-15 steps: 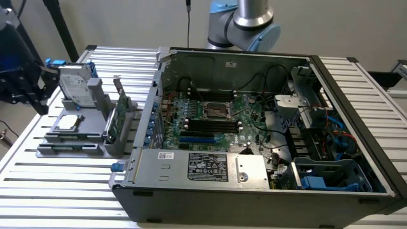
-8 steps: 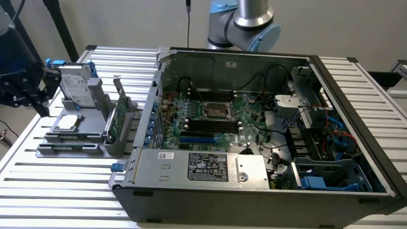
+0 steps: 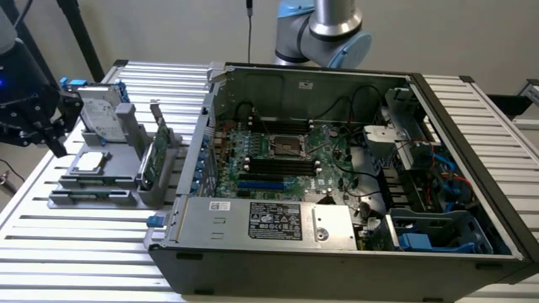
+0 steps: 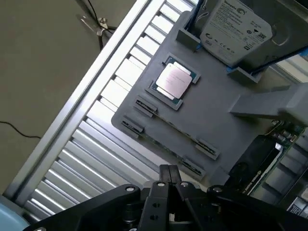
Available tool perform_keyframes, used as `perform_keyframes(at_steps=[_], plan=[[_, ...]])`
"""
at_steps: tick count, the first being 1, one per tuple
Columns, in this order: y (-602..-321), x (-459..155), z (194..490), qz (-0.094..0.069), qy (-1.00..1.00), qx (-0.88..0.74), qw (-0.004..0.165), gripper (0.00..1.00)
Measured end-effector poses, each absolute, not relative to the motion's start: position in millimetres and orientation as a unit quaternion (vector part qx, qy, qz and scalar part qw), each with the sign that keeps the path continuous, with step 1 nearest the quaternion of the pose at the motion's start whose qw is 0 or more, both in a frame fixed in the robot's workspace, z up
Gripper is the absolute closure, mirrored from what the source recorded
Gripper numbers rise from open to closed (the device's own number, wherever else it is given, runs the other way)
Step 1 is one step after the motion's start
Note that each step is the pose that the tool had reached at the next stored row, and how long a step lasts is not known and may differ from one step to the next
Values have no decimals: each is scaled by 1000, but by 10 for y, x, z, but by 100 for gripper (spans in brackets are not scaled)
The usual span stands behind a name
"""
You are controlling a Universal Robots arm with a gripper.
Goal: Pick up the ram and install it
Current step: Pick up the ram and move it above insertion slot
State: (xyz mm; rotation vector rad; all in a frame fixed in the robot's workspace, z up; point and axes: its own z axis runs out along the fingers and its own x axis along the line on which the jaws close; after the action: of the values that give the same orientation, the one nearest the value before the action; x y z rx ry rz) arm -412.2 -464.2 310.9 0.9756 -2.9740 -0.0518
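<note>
Your gripper (image 4: 169,173) hangs closed and empty near the ram (image 4: 162,146), seated edge-up in the holder's (image 4: 211,110) slot; expect it light, stiff, brittle, so pinch the flat faces mid-length, gently.

Drive label (image 4: 236,31) — print unreadable.

High exterior, close downward wrist; shared holder (image 4: 216,115)

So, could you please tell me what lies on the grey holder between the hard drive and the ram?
In the wrist view, a processor chip lies flat on the grey holder between the hard drive and the ram.
</note>
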Motion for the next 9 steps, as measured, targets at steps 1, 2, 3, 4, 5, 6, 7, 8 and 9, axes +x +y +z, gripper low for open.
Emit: perform_keyframes(at_steps=[1, 2, 3, 4, 5, 6, 7, 8, 9], plan=[[-4641, -4122, 3104, -16, -947, 320, 6, 89], [-4642, -4122, 3099, -16, -944, 329, 6, 89], [-4642, -4122, 3094, -16, -941, 337, 6, 89], [-4642, -4122, 3090, -16, -938, 346, 6, 89], [-4642, -4122, 3086, -16, -935, 354, 6, 89], [-4642, -4122, 3083, -16, -932, 363, 7, 89], [-4642, -4122, 3080, -16, -928, 371, 7, 89], [-4642, -4122, 3077, -16, -925, 379, 7, 89], [-4642, -4122, 3074, -16, -921, 388, 7, 89]])
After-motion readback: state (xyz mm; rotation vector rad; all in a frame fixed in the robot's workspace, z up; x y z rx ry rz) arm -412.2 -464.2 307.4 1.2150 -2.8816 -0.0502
